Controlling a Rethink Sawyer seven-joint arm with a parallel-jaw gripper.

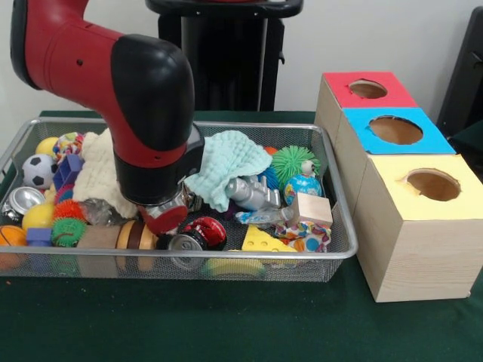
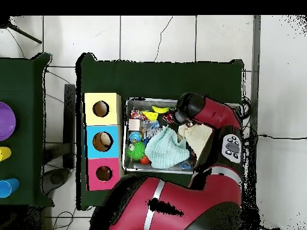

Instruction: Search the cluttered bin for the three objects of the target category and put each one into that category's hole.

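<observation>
Hand [image 1: 164, 217] sits deep in the wire bin [image 1: 343, 226], grip state hidden by the wrist; likely risk: snagging the mint cloth [image 1: 226, 167] when lifting.

The wire bin [image 1: 339, 226] was packed from wall to wall, with little bare floor showing between the toys, and the arm [image 1: 143, 113] itself filled the space above its left half in the front view. A mint cloth [image 1: 226, 170] lay heaped over the middle. The three box holes, red [image 1: 368, 89], blue [image 1: 395, 130] and yellow [image 1: 432, 184], stood open from above, and the green table [image 1: 226, 324] along its near edge was bare.
</observation>
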